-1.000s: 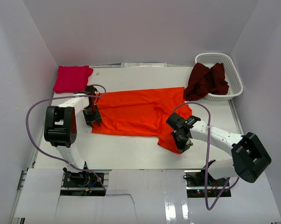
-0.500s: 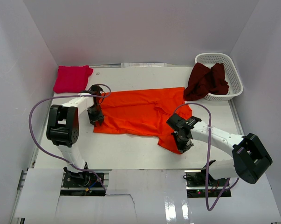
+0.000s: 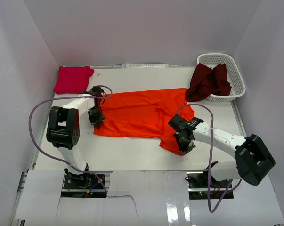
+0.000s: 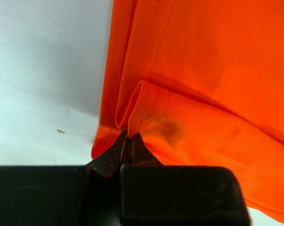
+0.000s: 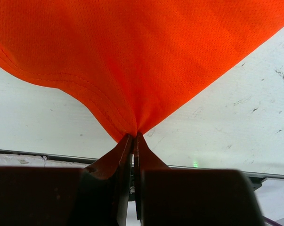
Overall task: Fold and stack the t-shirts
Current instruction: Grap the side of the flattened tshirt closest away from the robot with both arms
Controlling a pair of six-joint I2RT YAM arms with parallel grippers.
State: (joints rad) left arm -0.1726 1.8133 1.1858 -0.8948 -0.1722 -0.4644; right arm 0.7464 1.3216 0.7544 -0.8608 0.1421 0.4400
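Observation:
The orange t-shirt (image 3: 142, 113) lies spread across the middle of the table. My left gripper (image 3: 96, 120) is shut on its left hem, pinching a fold of the orange cloth (image 4: 189, 94) between the fingertips. My right gripper (image 3: 185, 145) is shut on the shirt's near right corner, and the orange cloth (image 5: 142, 56) fans out from the pinch. The magenta-pink t-shirt (image 3: 73, 79) lies folded at the far left corner. The dark maroon t-shirt (image 3: 208, 81) hangs crumpled over the basket's left rim.
A white plastic lattice basket (image 3: 233, 75) stands at the far right corner. White walls close in the table on three sides. The near table edge runs just below both grippers.
My left gripper has just closed on the hem, after barely moving. My right gripper has held almost still.

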